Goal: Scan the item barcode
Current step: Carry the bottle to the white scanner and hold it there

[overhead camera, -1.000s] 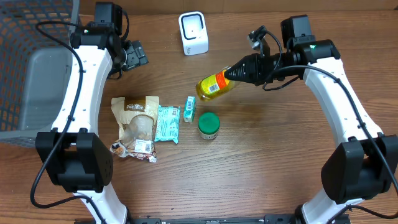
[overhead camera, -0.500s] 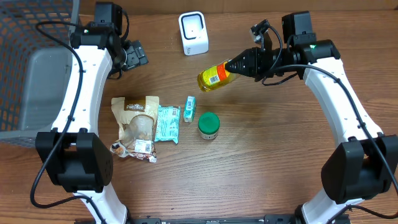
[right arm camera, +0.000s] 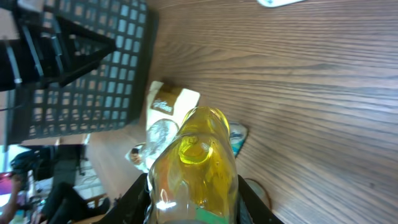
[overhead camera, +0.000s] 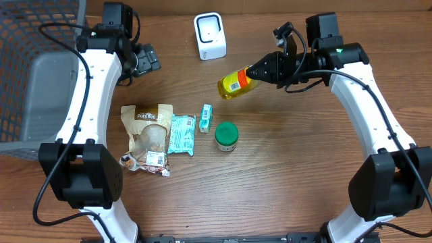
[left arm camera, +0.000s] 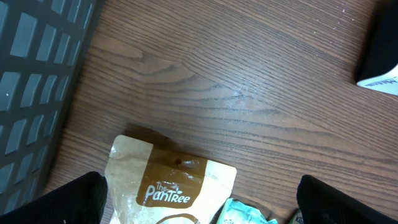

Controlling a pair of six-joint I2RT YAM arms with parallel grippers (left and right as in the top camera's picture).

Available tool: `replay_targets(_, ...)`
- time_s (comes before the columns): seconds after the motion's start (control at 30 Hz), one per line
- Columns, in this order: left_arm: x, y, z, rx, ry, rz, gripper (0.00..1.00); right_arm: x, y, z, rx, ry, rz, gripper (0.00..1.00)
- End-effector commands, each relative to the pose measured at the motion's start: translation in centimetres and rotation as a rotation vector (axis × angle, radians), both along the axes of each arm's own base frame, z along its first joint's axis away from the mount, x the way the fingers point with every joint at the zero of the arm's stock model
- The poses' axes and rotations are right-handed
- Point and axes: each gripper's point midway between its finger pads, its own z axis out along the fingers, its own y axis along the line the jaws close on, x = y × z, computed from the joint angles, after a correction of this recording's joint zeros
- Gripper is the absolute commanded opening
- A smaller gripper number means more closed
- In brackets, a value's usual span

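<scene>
The right gripper (overhead camera: 260,70) is gripping a yellow bottle (overhead camera: 236,82) by its capped end, jaws closed partway around it, holding it tilted above the table at one o'clock. The white scanner (overhead camera: 210,36) is sitting at twelve o'clock. The left gripper (overhead camera: 147,59) is hovering at ten o'clock, jaws spread wide, empty.

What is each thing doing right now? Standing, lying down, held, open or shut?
yellow bottle: held off the table, tipped sideways
right gripper: shut on the yellow bottle
left gripper: open, empty
scanner: standing upright
green-lidded jar: upright, lid on
brown pouch: lying flat
teal packet: lying flat
small box: lying flat
</scene>
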Motion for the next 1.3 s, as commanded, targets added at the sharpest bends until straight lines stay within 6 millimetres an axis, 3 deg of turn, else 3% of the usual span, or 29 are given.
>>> replay_targets(0.0, 0.3, -0.1, 1.2, -0.010, -0.033, 0.007, 1.00, 0.6, -0.4, 2.6, -0.028, -0.088, -0.025, 0.04)
replay_targets(0.17, 0.3, -0.1, 1.2, -0.010, -0.033, 0.007, 1.00, 1.6, -1.1, 2.4, -0.075, -0.122, -0.062, 0.04)
replay_targets(0.33, 0.3, -0.1, 1.2, -0.010, -0.033, 0.007, 1.00, 2.6, -1.8, 5.1, -0.110, -0.170, -0.111, 0.03)
replay_targets(0.43, 0.3, -0.1, 1.2, -0.010, -0.033, 0.007, 1.00, 3.4, -2.8, 7.7, -0.175, -0.229, -0.163, 0.03)
replay_targets(0.57, 0.3, -0.1, 1.2, -0.010, -0.033, 0.007, 1.00, 4.1, -2.6, 9.9, -0.265, -0.314, -0.209, 0.04)
replay_targets(0.97, 0.3, -0.1, 1.2, -0.010, -0.033, 0.007, 1.00, 6.8, 3.4, 12.1, -0.738, -0.796, -0.180, 0.04)
replay_targets(1.13, 0.3, -0.1, 1.2, -0.010, -0.033, 0.007, 1.00, 7.5, 7.6, 12.3, -0.844, -1.006, 0.000, 0.04)
replay_targets(1.27, 0.3, -0.1, 1.2, -0.010, -0.033, 0.007, 1.00, 9.4, 9.0, 11.7, -0.891, -1.090, 0.022, 0.04)
